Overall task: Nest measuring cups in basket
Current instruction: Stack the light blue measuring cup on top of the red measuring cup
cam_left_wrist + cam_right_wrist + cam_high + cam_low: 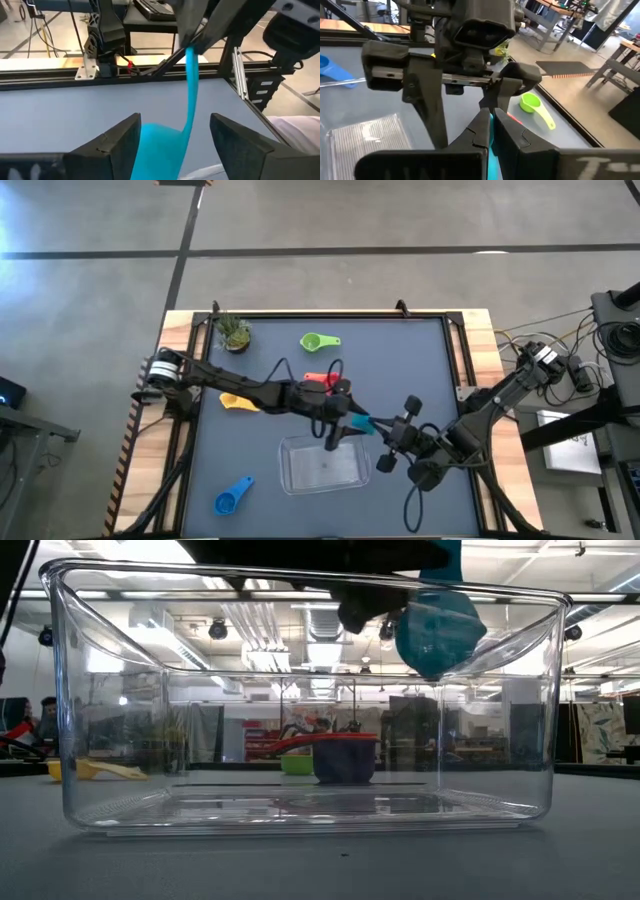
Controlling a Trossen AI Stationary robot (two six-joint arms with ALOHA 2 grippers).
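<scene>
Right tool (491, 131) pinches teal measuring cup's (160, 150) flat handle; left tool (172, 145) spread around its smooth bowl, above clear basket (322, 466).

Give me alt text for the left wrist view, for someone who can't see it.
A teal cup hangs between the left gripper's open fingers, its long handle rising to the right gripper, which pinches the handle's tip. Behind them lie the grey table and its metal frame rail.

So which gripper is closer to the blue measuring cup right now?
Left. The left gripper hangs over the basket's far rim; the right gripper sits farther right. The blue cup lies left of the basket.
</scene>
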